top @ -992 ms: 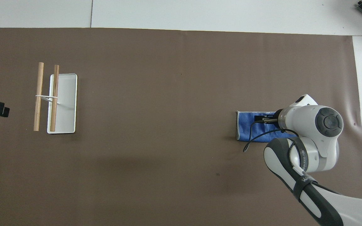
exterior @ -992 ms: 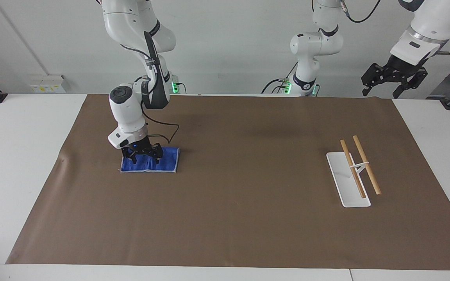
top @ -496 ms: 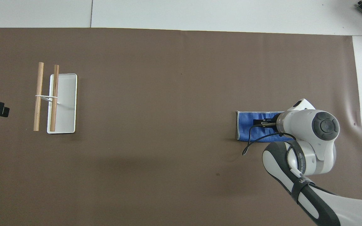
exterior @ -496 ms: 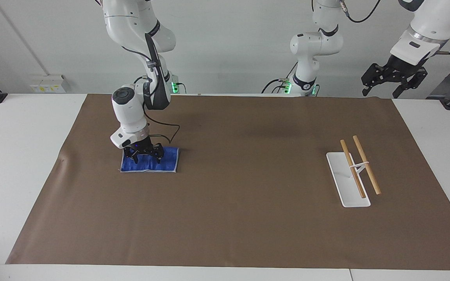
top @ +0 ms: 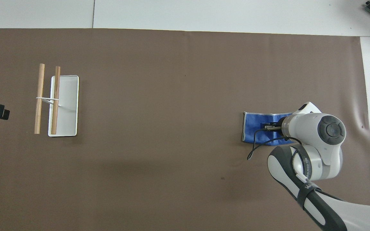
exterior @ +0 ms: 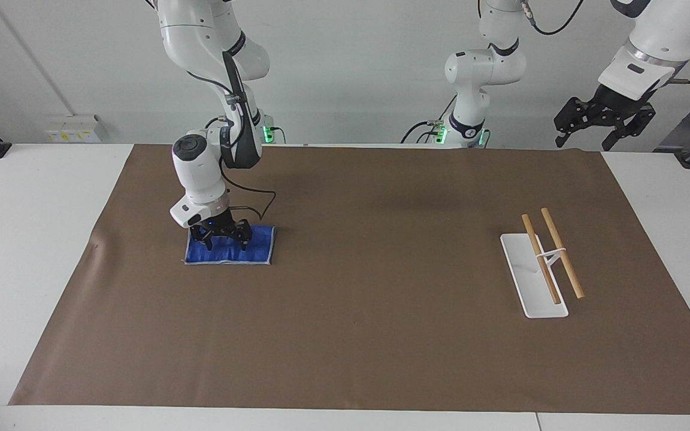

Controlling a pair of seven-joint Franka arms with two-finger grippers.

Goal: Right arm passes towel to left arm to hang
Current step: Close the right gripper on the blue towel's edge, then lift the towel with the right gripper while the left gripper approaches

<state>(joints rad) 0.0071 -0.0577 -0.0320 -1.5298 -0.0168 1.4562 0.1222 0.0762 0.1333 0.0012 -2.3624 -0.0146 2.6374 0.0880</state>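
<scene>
On the mat: the blue towel [exterior: 231, 246] lies flat on the brown table mat [exterior: 369, 335] toward the right arm's end of the table, its pale trim showing along the edge farther from the robots.
Right gripper [exterior: 224, 239]: down on the towel, around the middle of it; the claw fingers [exterior: 206, 241] are spread over the cloth and touch it, not visibly pinched together, so no hold yet as far as can be judged.
Left gripper [exterior: 604, 124]: waiting high over the table's edge at the left arm's end, claws hanging apart and holding nothing.
Rack: a white-based towel rack [exterior: 541, 263] with two wooden rails stands well apart from the towel, toward the left arm's end.
Step in hand: gathering the cloth for the pickup.
Doing it well: the fingers should press into the fabric and draw a fold between them before lifting; a pinch near one edge would leave a free length hanging for the left gripper to take.
Risk: too shallow a bite may slide off the thin cloth.
</scene>
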